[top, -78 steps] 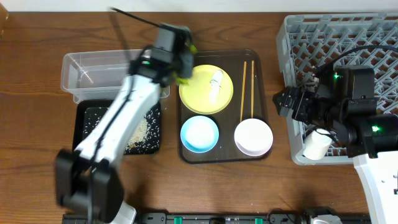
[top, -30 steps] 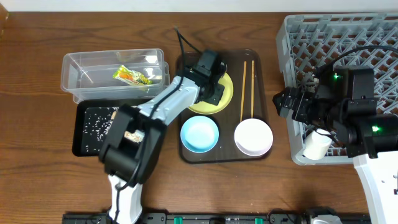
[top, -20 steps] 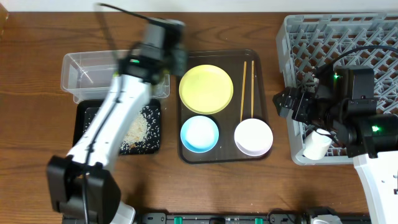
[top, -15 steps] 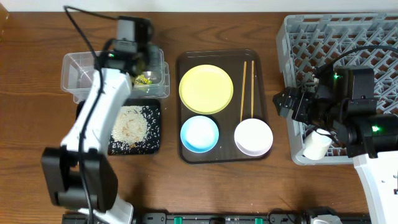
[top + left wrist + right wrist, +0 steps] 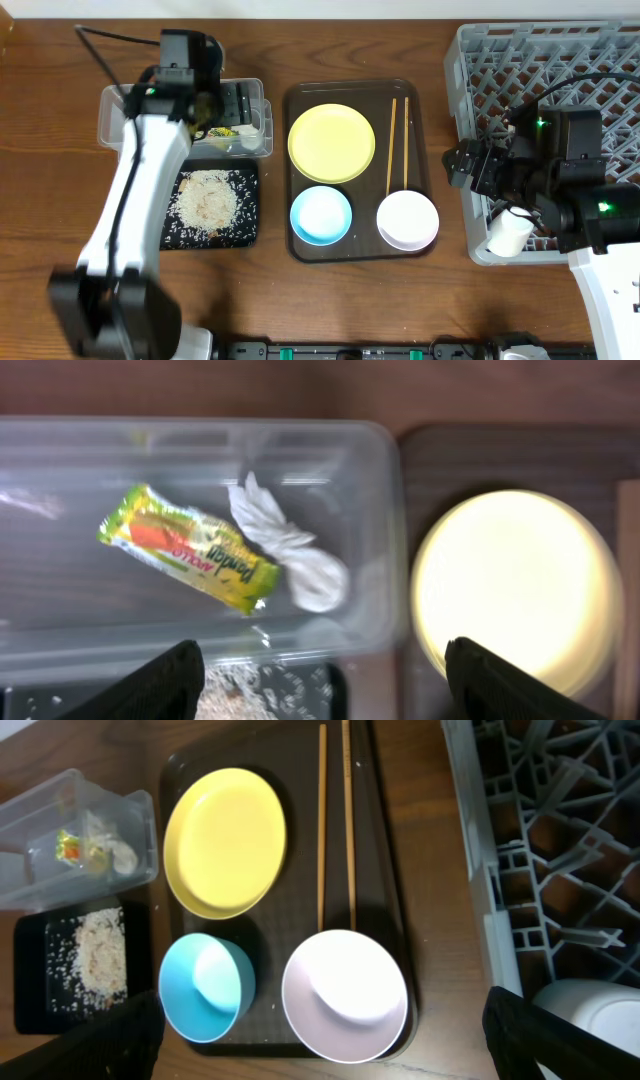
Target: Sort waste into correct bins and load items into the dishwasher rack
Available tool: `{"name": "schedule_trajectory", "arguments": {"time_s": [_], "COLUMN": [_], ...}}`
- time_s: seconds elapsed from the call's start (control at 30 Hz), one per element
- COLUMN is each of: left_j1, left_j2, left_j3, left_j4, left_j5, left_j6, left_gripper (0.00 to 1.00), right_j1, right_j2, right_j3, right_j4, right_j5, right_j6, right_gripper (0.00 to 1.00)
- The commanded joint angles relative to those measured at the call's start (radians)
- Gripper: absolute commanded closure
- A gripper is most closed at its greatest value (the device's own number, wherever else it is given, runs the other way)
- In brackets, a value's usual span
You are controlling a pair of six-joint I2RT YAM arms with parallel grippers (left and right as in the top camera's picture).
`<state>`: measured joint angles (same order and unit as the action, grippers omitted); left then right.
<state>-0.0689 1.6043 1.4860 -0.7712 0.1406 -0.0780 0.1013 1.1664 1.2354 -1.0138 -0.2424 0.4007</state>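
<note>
Brown tray (image 5: 425,130) holds one plate (image 5: 331,143), two chopsticks (image 5: 391,145), blue bowl (image 5: 321,215), white bowl (image 5: 407,220).

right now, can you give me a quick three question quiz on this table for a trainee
1. True or false: the snack wrapper lies in the clear tub.
2. What holds the rice grains? A) the black tray B) a bowl C) the rack
3. How many dishes share the brown serving tray with the chopsticks?
Key: 1 true; 2 A; 3 three: yellow plate, blue bowl, white bowl.
</note>
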Motion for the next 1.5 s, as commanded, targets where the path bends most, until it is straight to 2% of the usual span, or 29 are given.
{"name": "schedule_trajectory", "arguments": {"time_s": [0.0, 0.23, 0.37, 0.57, 0.67, 0.8, 0.9, 1.0, 1.33, 1.47], "left_j1": [-0.016, -0.022, -0.022, -0.022, -0.022, -0.021, -0.021, -0.021, -0.021, -0.022], "left_j2": [-0.148, -0.357, -0.430, -0.477, -0.476, -0.504, -0.580, -0.684, -1.029, -1.150], "left_j3": [0.038, 0.037, 0.037, 0.037, 0.037, 0.015, -0.071, -0.199, -0.721, -0.895], "left_j4": [-0.064, -0.200, -0.220, -0.220, -0.288, -0.345, -0.236, -0.111, 0.357, 0.501], "left_j5": [0.036, 0.036, 0.035, 0.035, 0.024, -0.082, -0.159, -0.161, -0.154, -0.148], "left_j6": [0.002, -0.010, -0.010, -0.009, -0.009, -0.001, 0.007, 0.064, 0.063, 0.062], "left_gripper": [0.17, 0.14, 0.13, 0.13, 0.13, 0.12, 0.12, 0.12, 0.12, 0.12], "right_j1": [-0.008, -0.008, -0.008, -0.008, -0.008, -0.008, -0.008, -0.008, -0.008, -0.008], "right_j2": [-0.001, -0.001, -0.001, -0.001, -0.001, -0.001, -0.001, -0.001, -0.001, -0.001], "right_j3": [0.012, 0.012, 0.012, 0.012, 0.012, 0.012, 0.012, 0.012, 0.012, 0.012], "right_j4": [0.000, 0.000, 0.000, -0.001, 0.000, 0.000, -0.001, -0.001, -0.001, -0.001], "right_j5": [0.021, 0.022, 0.022, 0.021, 0.022, 0.022, 0.022, 0.022, 0.022, 0.022], "right_j6": [-0.013, -0.013, -0.013, -0.013, -0.013, -0.013, -0.013, -0.013, -0.013, -0.013], "right_gripper": [0.01, 0.01, 0.01, 0.01, 0.01, 0.01, 0.01, 0.01, 0.01, 0.01]}}
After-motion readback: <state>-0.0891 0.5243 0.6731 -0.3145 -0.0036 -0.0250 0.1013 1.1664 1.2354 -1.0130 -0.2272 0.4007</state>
